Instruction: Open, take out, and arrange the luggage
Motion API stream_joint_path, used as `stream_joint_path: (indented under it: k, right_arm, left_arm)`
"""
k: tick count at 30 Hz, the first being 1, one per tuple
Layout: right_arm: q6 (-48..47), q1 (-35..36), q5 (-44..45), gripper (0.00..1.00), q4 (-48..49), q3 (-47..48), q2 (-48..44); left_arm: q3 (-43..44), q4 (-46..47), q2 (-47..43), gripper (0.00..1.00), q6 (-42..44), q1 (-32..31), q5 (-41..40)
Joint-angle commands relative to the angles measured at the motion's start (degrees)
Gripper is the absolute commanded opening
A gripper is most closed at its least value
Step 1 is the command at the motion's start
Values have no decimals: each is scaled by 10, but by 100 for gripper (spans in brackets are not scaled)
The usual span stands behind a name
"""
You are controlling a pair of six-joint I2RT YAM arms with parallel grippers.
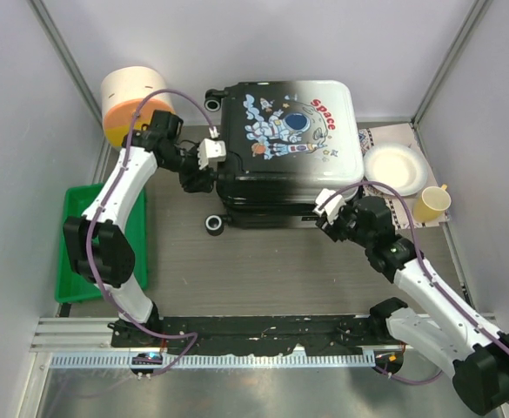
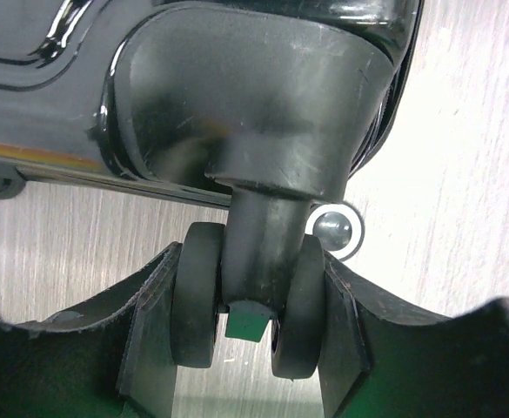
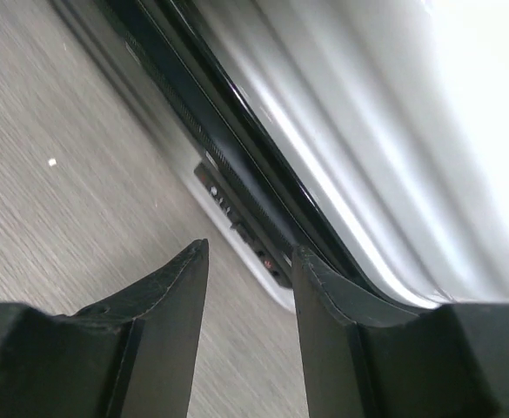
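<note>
While suitcase [image 1: 284, 148] lies shut at 12 o'clock of table [image 1: 263, 261], opening step is judged in hand. Left gripper [image 2: 247, 322] clamped on wheel [image 2: 197, 305] at suitcase's 9 o'clock side. Right gripper [image 3: 250, 252] parted narrowly, nothing held, set beside seam [image 3: 237, 174] near 5 o'clock corner. Next: seam to be entered, top half raised. Free room at 6 o'clock; plate [image 1: 395, 165], cup [image 1: 431, 203] crowded at 3 o'clock.

The luggage [image 1: 289, 148] shell is glossy hard plastic; its wheel [image 2: 195, 300] matt black; the table [image 1: 263, 261] grey woodgrain.
</note>
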Motion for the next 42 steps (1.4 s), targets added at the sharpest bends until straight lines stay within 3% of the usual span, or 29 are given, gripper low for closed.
stream_joint_path:
  k: [1, 7, 9, 13, 16, 19, 21, 23, 26, 28, 30, 32, 36, 37, 38, 42]
  right_arm:
    - [14, 24, 0, 49, 82, -5, -31]
    - [-49, 67, 42, 47, 177, -33, -6]
    - [-64, 86, 92, 47, 222, -37, 29]
    - [-90, 102, 194, 45, 402, -34, 117]
    - [-115, 103, 218, 45, 512, -18, 180]
    - [-130, 103, 220, 46, 563, 29, 227]
    - [-135, 102, 222, 47, 568, 64, 246]
    - [-138, 96, 226, 50, 570, 123, 280]
    - [-144, 79, 226, 50, 572, 202, 332]
    - [-142, 68, 230, 50, 570, 265, 374]
    - [-133, 52, 226, 50, 561, 307, 402]
    - [-128, 43, 219, 50, 551, 372, 441]
    - [-118, 12, 215, 51, 534, 485, 518]
    - [-116, 7, 216, 52, 529, 528, 531]
    - [-114, 3, 217, 52, 525, 551, 545]
    - [-109, -12, 223, 53, 505, 644, 615]
  left_arm:
    - [100, 39, -31, 0, -120, 9, 67]
    - [165, 114, -26, 0, -205, 12, 74]
    - [178, 132, -20, 0, -223, 11, 74]
    - [202, 158, -10, 0, -252, 14, 74]
    - [203, 172, -9, 0, -264, 14, 72]
    - [199, 182, -8, 2, -276, 15, 63]
    - [197, 188, -11, 47, -310, 16, 43]
    - [185, 212, -17, 78, -377, 25, 20]
    - [128, 294, -54, 89, -458, 65, 25]
    - [52, 393, -102, 90, -558, 110, 38]
    - [-15, 437, -157, 91, -596, 141, 39]
    - [-59, 458, -196, 91, -574, 160, 45]
    - [-187, 396, -283, 88, -367, 147, 85]
    - [-206, 354, -305, 86, -279, 123, 79]
    - [-222, 335, -312, 83, -244, 98, 69]
    - [-270, 314, -291, 76, -164, -18, 16]
